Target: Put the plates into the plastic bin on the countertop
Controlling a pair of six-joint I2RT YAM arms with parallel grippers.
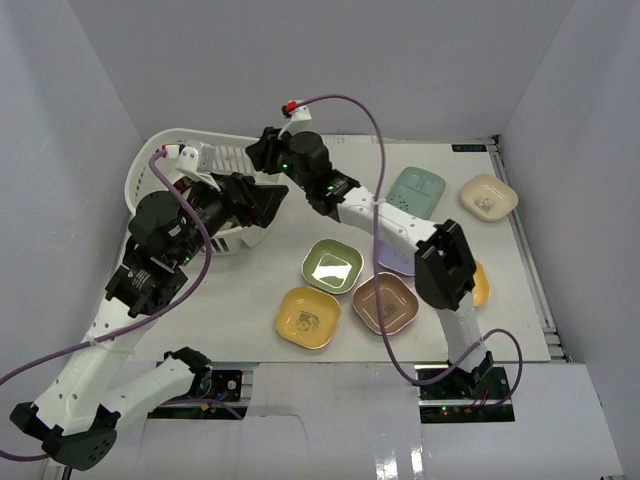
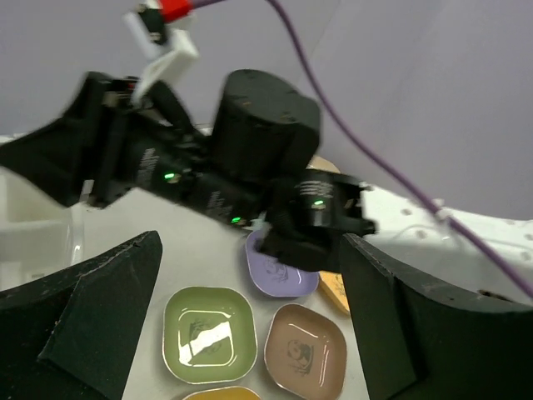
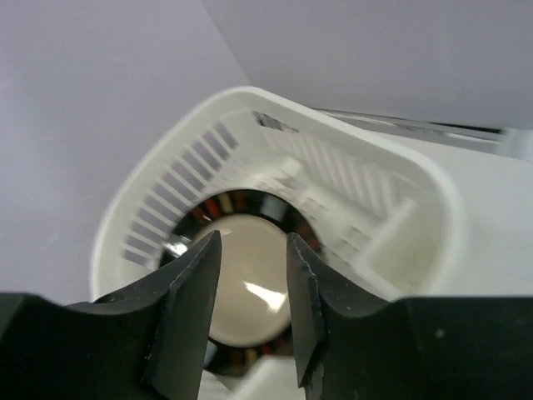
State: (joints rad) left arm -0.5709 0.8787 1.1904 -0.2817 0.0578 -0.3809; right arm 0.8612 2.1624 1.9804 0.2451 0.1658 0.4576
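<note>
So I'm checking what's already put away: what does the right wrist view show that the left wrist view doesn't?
Only right wrist: the inside of the plastic bin, with the round dark-rimmed plate lying in it below the partly open right pincer. Only left wrist: the green dish, brown-pink dish and purple dish on the countertop, the right arm above them, and the wide-open left pincer. Both: the white countertop and pale wall.

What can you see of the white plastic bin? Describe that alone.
The white plastic bin is an oval basket with slotted lattice walls and a broad rolled rim. It stands upright in the far left corner of the countertop. A round, dark-rimmed beige plate lies inside it.
</note>
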